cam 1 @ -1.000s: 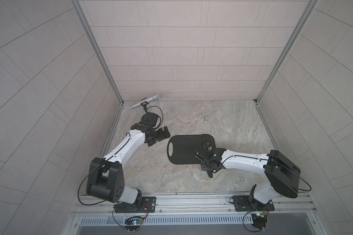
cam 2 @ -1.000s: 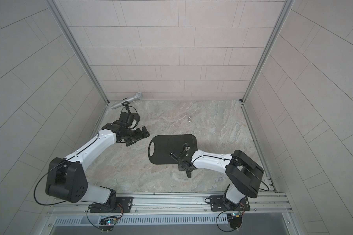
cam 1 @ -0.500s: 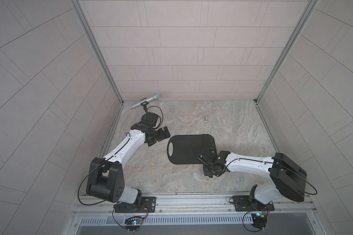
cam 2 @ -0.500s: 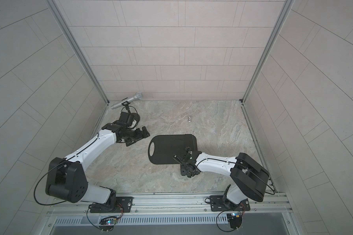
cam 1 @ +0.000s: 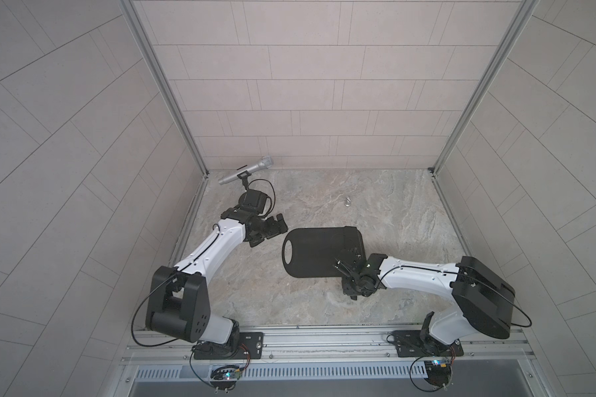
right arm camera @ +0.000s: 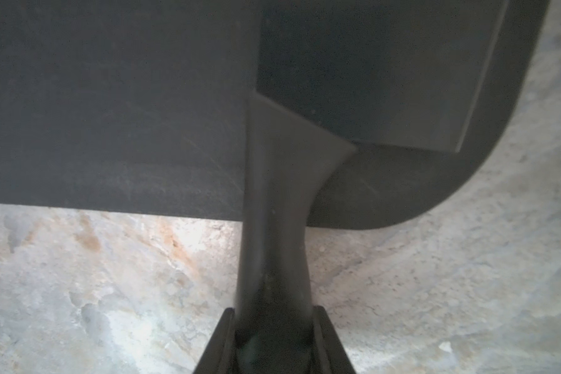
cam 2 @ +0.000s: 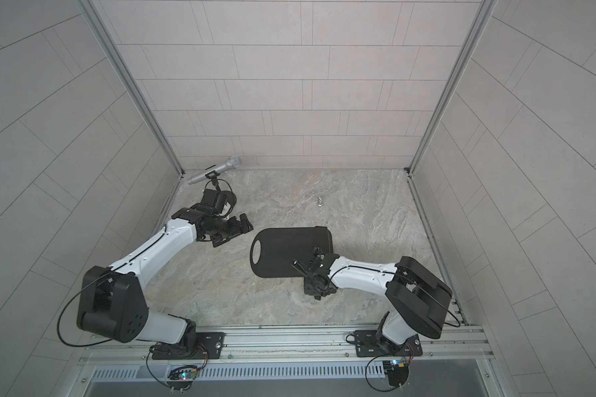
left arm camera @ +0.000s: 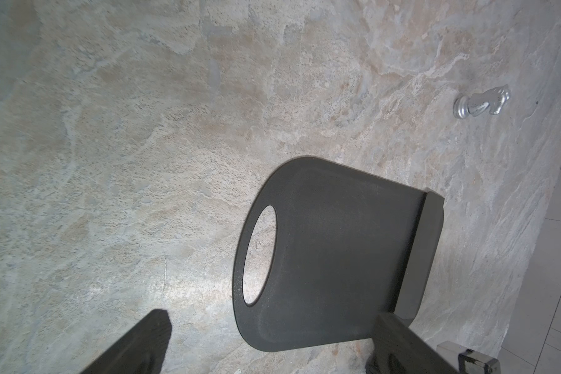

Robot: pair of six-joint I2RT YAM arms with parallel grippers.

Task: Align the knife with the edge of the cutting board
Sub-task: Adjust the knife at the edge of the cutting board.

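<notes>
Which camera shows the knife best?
The right wrist view: the knife fills it, its handle in the right claw, its blade flat on the cutting board. The left wrist view shows only the blade as a grey strip along the board's end. In both top views it blends into the board.

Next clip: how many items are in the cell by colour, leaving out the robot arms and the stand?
Black: 2 (cutting board, knife)
Silver: 2 (microphone, chess knight)
Total: 4
</notes>
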